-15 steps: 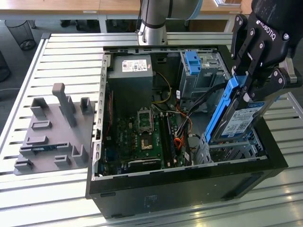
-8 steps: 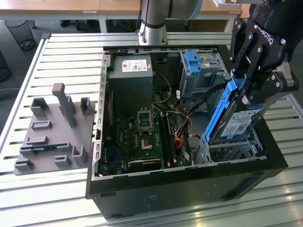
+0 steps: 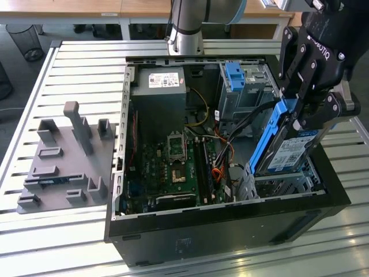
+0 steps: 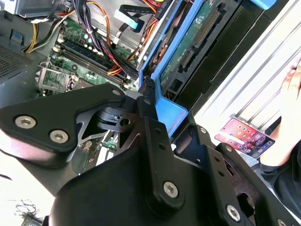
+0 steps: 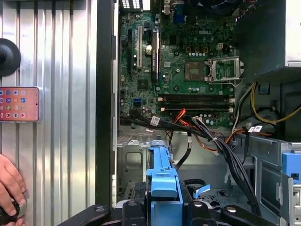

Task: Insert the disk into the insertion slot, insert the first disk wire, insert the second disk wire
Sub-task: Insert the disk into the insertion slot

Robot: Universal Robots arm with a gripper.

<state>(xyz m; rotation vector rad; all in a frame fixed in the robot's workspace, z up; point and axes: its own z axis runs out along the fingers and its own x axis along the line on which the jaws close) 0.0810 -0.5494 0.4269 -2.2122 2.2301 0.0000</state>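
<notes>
**Disk pinched and tilted above the insertion slot**

Pinching the disk [image 3: 288,151] in the claw [image 3: 301,120], pressed tight on the blue carrier near its upper end. Held steeply tilted inside the open computer case [image 3: 219,234], at the case's near corner on the exterior view's right. White label side facing up in the exterior view, green circuit side showing in the second wrist view. Lower end down at the insertion slot [image 3: 285,183], the low perforated cage in that same corner of the case; not lying flat in it. Cannot tell whether touching the cage.

In the middle of the case, the motherboard [image 3: 173,164]. Between motherboard and slot, a bundle of cables [image 5: 211,136]. Farther back in the case, beyond the slot, a taller grey cage [image 3: 237,86] with a blue bracket.

Outside the case on the bench [image 3: 57,242], toward the exterior view's left, a grey fixture plate [image 3: 63,156]. Beside the case in the first wrist view, a phone [image 5: 19,103] lying on the bench, a person's hand [image 5: 9,183] near it.
</notes>
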